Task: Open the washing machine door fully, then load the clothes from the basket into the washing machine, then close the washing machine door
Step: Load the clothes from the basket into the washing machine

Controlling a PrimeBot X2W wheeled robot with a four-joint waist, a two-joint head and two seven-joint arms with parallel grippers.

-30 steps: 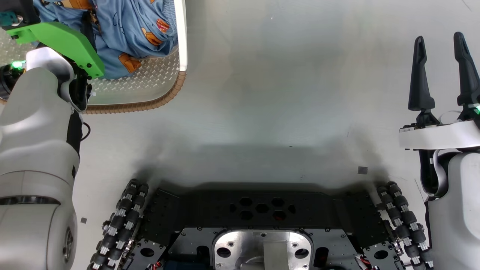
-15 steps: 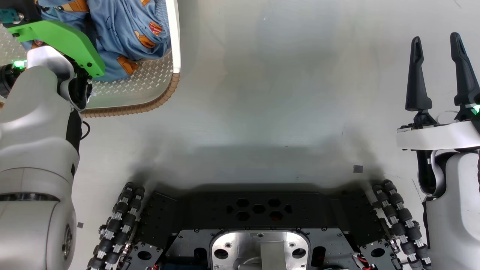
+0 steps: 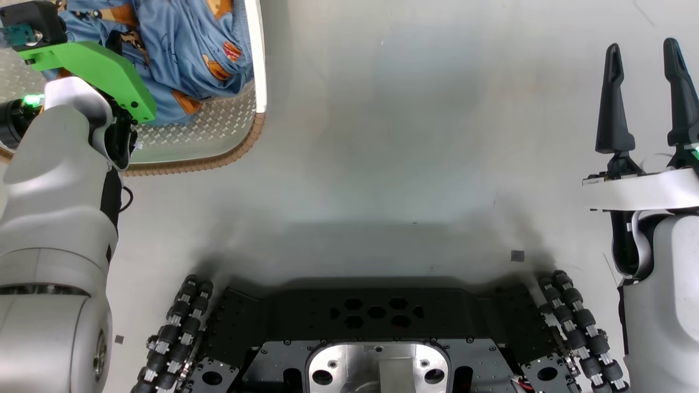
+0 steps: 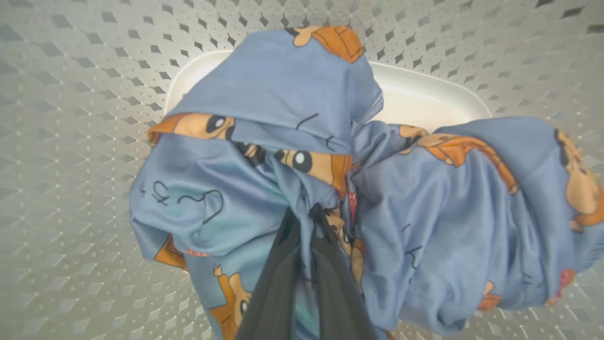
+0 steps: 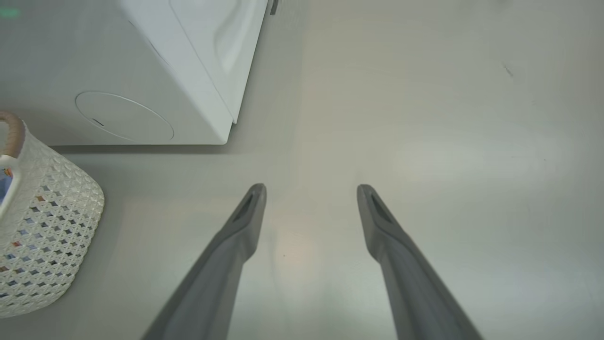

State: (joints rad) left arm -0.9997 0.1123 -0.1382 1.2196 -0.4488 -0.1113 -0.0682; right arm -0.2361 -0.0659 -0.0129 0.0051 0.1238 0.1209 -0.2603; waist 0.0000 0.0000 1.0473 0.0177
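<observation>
floor: plain pale grey, bare across mid frame in head view; my dark wheeled base (image 3: 377, 338) sits at bottom centre.
basket (image 3: 240, 147): upper left of head view, cream perforated wall w/ brown woven rim; also at left edge of right wrist view (image 5: 42, 245), standing on the floor just beside the machine's front.
clothes (image 4: 292, 156): light blue fabric w/ cartoon faces + orange patches, bunched in the basket; fills centre of left wrist view, upper left in head view (image 3: 185, 49).
left gripper (image 4: 306, 226): reaching down into the basket, fingers pinched together on a fold of the clothes at lower centre of wrist view. I judge it's gripping there because the cloth bunches highest, easy to catch.
right gripper (image 3: 647, 98): right edge of head view, jaws spread wide, holding nothing; in its wrist view (image 5: 311, 193) it hangs over bare floor. Prob parked clear so it doesn't foul the left arm.
washing machine (image 5: 155, 71): white box, upper left of right wrist view, round service flap (image 5: 123, 116) low on front. Door not visible to me, can't tell if it's open.
step: I judge grab made, lift-out to the drum is next.
risk: thin pinch, cloth may slip or drag a 2nd garment along.
</observation>
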